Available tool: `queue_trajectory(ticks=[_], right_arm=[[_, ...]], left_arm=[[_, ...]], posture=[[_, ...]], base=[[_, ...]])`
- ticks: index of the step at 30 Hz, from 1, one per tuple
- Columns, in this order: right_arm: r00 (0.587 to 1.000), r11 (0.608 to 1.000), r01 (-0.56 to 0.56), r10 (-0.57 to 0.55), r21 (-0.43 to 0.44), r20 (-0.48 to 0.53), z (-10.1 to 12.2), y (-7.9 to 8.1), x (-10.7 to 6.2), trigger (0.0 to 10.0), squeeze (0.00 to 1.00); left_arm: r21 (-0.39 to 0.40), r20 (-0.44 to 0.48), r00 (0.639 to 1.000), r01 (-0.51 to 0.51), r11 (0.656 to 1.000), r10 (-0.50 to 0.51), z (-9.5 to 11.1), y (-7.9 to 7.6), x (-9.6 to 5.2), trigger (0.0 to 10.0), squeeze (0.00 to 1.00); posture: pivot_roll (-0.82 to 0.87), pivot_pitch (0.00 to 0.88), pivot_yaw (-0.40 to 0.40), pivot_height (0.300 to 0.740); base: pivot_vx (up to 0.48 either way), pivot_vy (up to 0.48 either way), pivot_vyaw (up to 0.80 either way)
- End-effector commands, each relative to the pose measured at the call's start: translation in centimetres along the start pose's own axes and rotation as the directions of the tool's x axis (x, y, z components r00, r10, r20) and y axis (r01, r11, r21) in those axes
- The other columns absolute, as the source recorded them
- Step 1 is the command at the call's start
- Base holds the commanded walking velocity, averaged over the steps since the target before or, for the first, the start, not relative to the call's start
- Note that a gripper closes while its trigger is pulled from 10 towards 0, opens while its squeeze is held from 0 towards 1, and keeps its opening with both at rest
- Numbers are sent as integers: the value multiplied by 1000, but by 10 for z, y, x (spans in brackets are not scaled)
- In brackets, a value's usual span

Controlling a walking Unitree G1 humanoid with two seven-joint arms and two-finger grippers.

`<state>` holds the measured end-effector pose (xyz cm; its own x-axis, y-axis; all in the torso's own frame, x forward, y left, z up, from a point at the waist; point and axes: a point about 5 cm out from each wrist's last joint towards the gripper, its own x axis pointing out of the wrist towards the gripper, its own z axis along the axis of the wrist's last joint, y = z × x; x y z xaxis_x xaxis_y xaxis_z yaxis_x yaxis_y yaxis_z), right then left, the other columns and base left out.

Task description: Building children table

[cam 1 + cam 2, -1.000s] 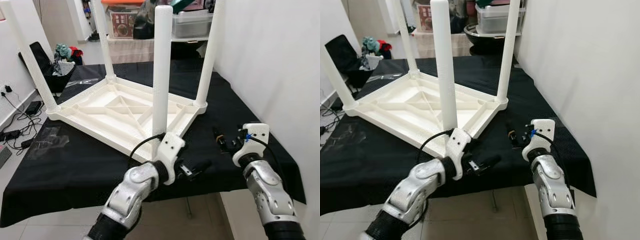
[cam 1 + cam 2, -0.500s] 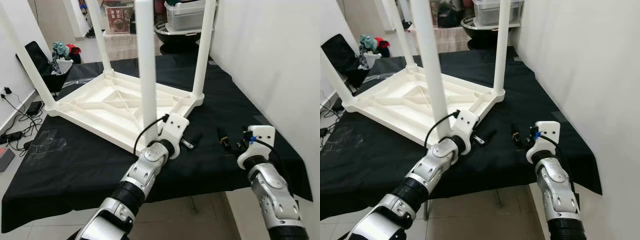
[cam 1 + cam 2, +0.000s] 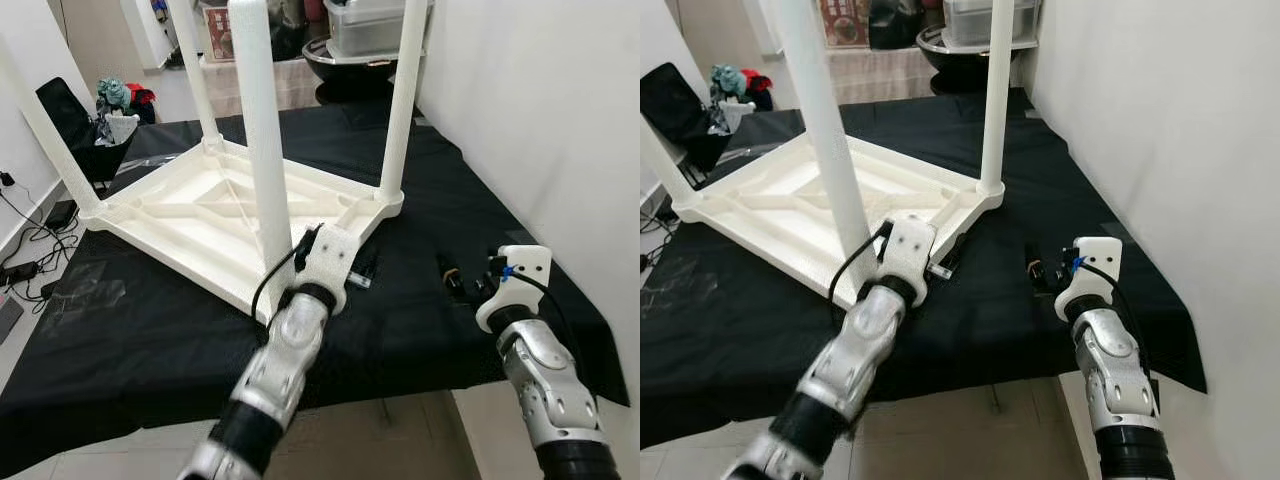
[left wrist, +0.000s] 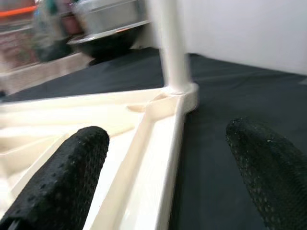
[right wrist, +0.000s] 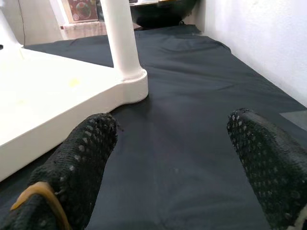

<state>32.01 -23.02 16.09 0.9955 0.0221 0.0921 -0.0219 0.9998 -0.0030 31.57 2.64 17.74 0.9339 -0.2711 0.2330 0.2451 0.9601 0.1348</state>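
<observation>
A white plastic table (image 3: 215, 215) is lying upside down on a black cloth (image 3: 420, 290), its four legs pointing up. The near leg (image 3: 262, 150) is rising from the corner closest to the robot, and a second leg (image 3: 397, 110) is standing at the corner toward the wall (image 3: 540, 120).

The left gripper (image 4: 168, 182) is reaching forward beside the base of the near leg, along the table's edge. Its two black fingers (image 4: 62, 177) are spread wide and holding nothing; one is hovering over the ribbed underside, the other over the cloth just outside the rim.

The right gripper (image 5: 172, 172) is hovering low over the cloth, near the wall and a little apart from the table's corner. Its fingers (image 5: 79, 163) are also spread wide, with nothing between them, and are pointing toward the base of the second leg.

Behind the table, a bin (image 3: 370, 20) and other household clutter are sitting. Cables (image 3: 30, 265) are trailing on the floor to the left.
</observation>
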Motion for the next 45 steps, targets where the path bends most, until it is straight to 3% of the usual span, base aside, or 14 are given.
queue_trajectory(ticks=[1, 10, 15, 19, 20, 23, 24, 25, 30, 34, 35, 37, 41, 45], right_arm=[[1000, 1000, 2, -2, -9, 6, 0, -1, 1, 10000, 0], [1000, 1000, 4, -4, -3, 8, -1, -1, 4, 10000, 0], [1000, 1000, -3, 3, -10, 3, -2, 1, 5, 10000, 0], [1000, 1000, -12, 12, -8, 2, -3, 3, 6, 10000, 0], [1000, 1000, -12, 12, -8, 2, -3, 3, 6, 10000, 0], [1000, 1000, -18, 18, -7, 3, -3, 4, 7, 10000, 0], [1000, 1000, -18, 18, -7, 3, -3, 4, 7, 10000, 0], [1000, 1000, -25, 25, -5, 6, -2, 5, 8, 10000, 0], [997, 997, -72, 72, 30, 15, 1, 10, 11, 10000, 0], [994, 993, -110, 109, 36, 19, 5, 12, 15, 10000, 0], [994, 993, -110, 109, 36, 19, 5, 12, 15, 10000, 0], [999, 999, -38, 38, -9, 12, 5, 3, 19, 10000, 0], [999, 999, 36, -36, -29, 11, 6, -7, 21, 10000, 0], [994, 992, 97, -100, 78, 33, 12, -26, 20, 10000, 0]], left_arm=[[26, -19, 998, -62, 998, 62, -2, 9, -6, 10000, 0], [134, -49, 963, -256, 957, 265, -1, 42, -49, 10000, 0], [150, -73, 933, -339, 929, 352, 3, 62, -72, 10000, 0], [234, -90, 892, -414, 880, 443, 8, 90, -102, 10000, 0], [234, -90, 892, -414, 880, 443, 8, 90, -102, 10000, 0], [325, -123, 847, -457, 828, 516, 6, 115, -129, 10000, 0], [325, -123, 847, -457, 828, 516, 6, 115, -129, 10000, 0], [385, -147, 819, -469, 795, 555, 1, 128, -145, 10000, 0], [424, -194, 792, -464, 778, 579, -6, 138, -163, 10000, 0], [358, -184, 839, -427, 830, 511, -6, 124, -149, 10000, 0], [358, -184, 839, -427, 830, 511, -6, 124, -149, 10000, 0], [299, -147, 894, -368, 880, 424, 1, 108, -132, 10000, 0], [252, -116, 933, -305, 918, 342, 7, 93, -119, 10000, 0], [192, -114, 965, -214, 958, 238, 9, 77, -108, 10000, 0]], posture=[[68, 140, 37, 740], [75, 139, 29, 740], [79, 138, 23, 740], [83, 135, 16, 740], [83, 135, 16, 740], [86, 133, 8, 740], [86, 133, 8, 740], [87, 129, 3, 740], [89, 120, -5, 740], [84, 114, -11, 740], [84, 114, -11, 740], [82, 111, -13, 740], [78, 105, -12, 740], [75, 96, -11, 740]], base=[[0, 0, 0], [0, 0, 0], [0, 0, 0], [0, 0, 0], [0, 0, 0], [0, 0, 0], [0, 0, 0], [0, 0, 0], [0, 0, 0], [0, 0, 0], [0, 0, 0], [0, 0, 0], [0, 0, 0], [0, 0, 0]])
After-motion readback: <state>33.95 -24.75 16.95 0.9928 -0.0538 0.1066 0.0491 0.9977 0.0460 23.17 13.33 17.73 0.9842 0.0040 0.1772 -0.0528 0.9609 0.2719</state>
